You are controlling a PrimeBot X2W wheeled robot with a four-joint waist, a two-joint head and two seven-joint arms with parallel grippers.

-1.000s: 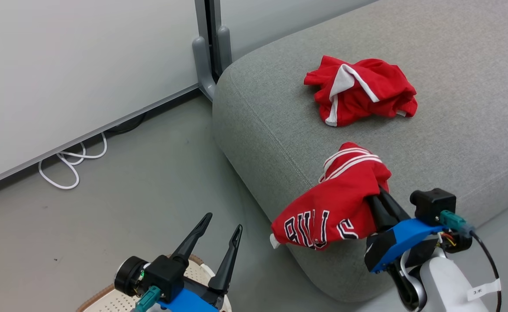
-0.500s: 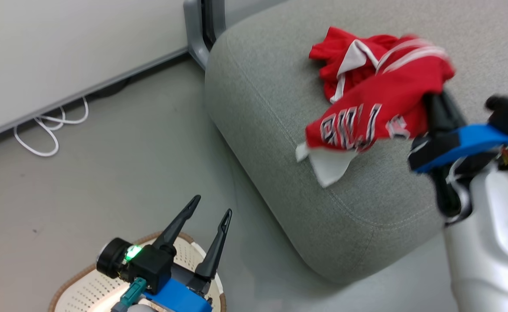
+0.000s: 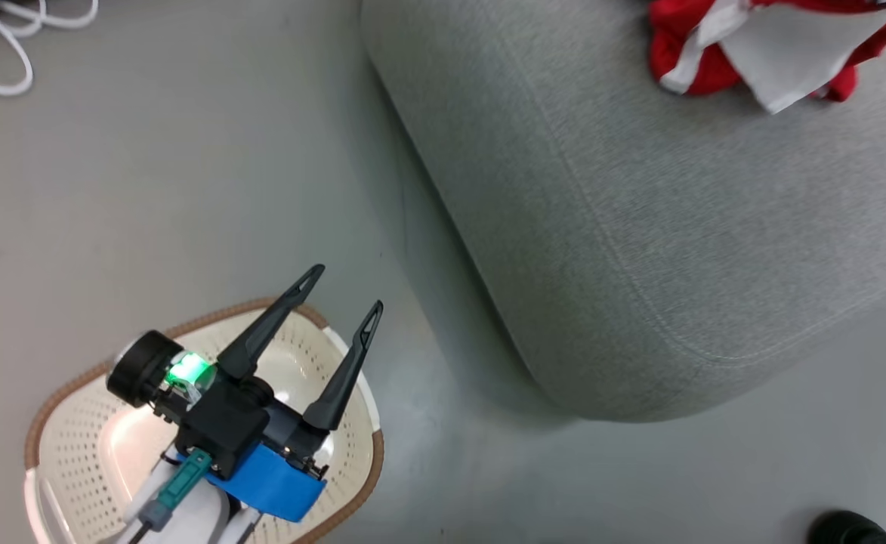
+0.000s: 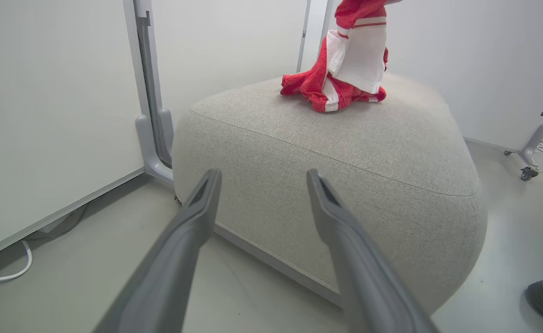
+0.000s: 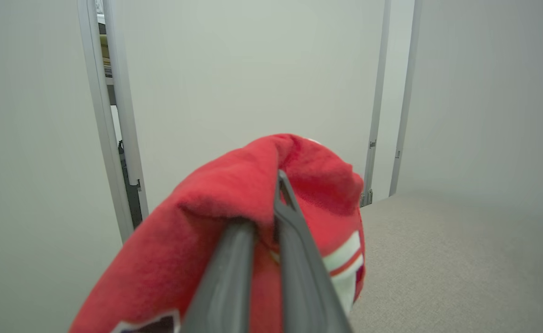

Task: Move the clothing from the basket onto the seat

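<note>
Basket (image 3: pixel 371 462) looking empty, first garment (image 4: pixel 317 90) lying on seat (image 3: pixel 677 227); we are clamping second garment (image 5: pixel 225 194) in right gripper (image 5: pixel 264 203); left gripper (image 3: pixel 344 287) spread.

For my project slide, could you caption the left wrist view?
Open left gripper faces the seat, where a crumpled garment lies and a hanging garment dangles above it.

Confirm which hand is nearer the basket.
Left. The left hand hangs open directly above the basket. The right hand is away over the seat, shut on a red garment.
</note>
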